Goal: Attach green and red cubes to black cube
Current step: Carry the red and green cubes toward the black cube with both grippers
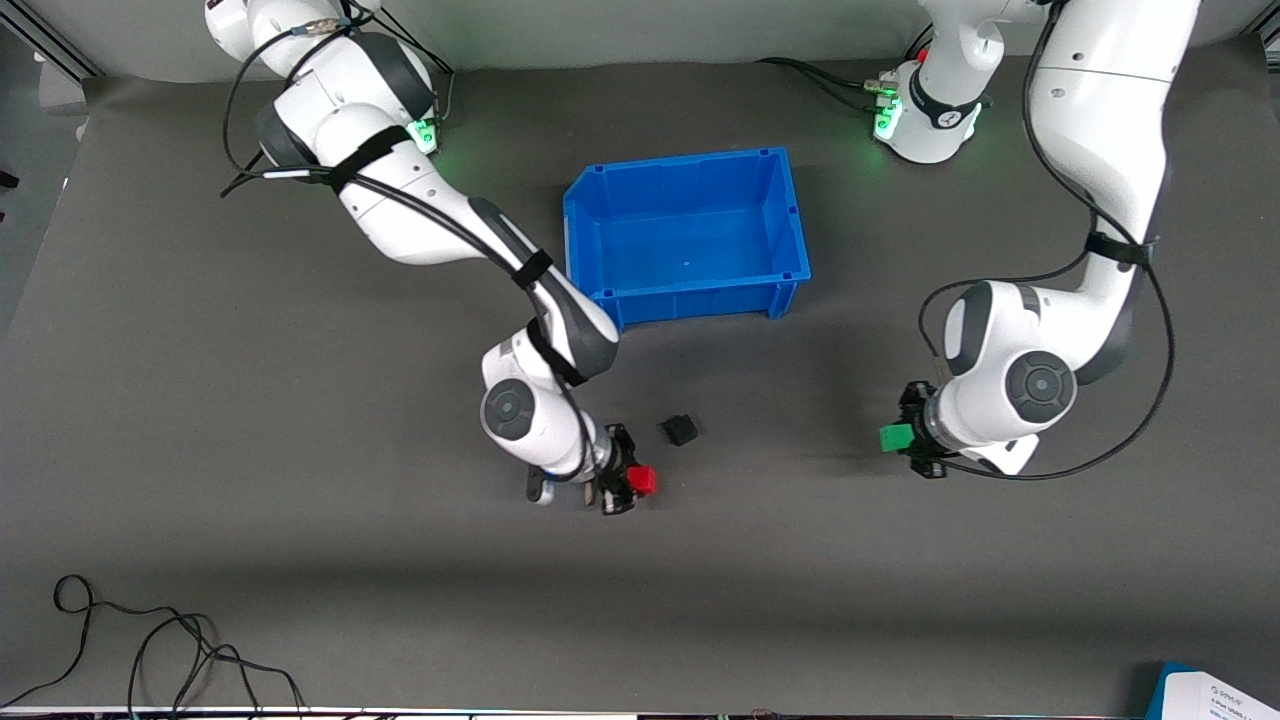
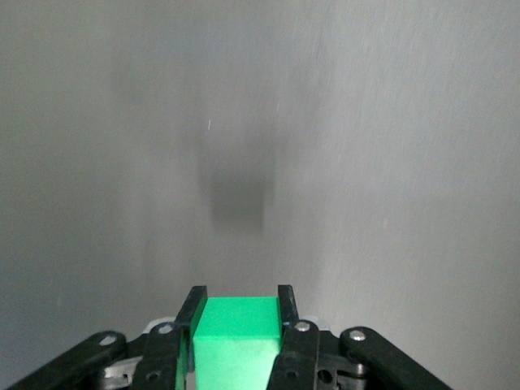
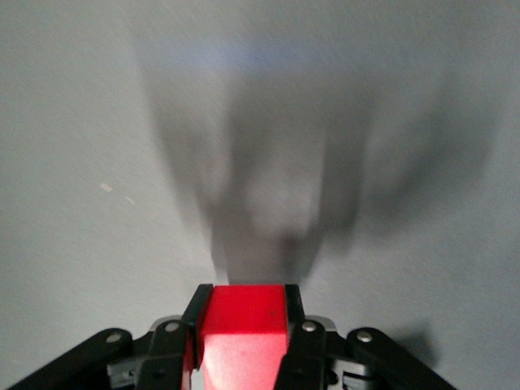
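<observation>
**Inspector A:** State of the right gripper [image 1: 628, 482]?

**Inspector B:** It is pinched on the red cube [image 1: 642, 481]. In the right wrist view the red cube [image 3: 242, 333] is seen clamped between the two fingers [image 3: 195, 313], one face turned to the camera. The gripper is held over bare mat [image 1: 300, 560], just beside the black cube [image 1: 680, 430], toward the right arm's end of the table.

**Inspector A:** And the left gripper [image 1: 908, 440]?

**Inspector B:** It is pinched on the green cube [image 1: 896, 438]. In the left wrist view the green cube [image 2: 236, 340] is seen seated squarely between the fingers [image 2: 286, 313], with a soft shadow cast on the mat under it. This gripper is held over the mat toward the left arm's end of the table, well apart from the black cube.

**Inspector A:** Position of the black cube?

**Inspector B:** It is resting on the mat, untouched, between the two grippers and much closer to the right one. It is set nearer to the front camera than the blue bin [image 1: 790, 230].

**Inspector A:** Anything else noted?

**Inspector B:** A loose black cable [image 1: 170, 640] is lying at the mat's near edge, at the right arm's end.
</observation>
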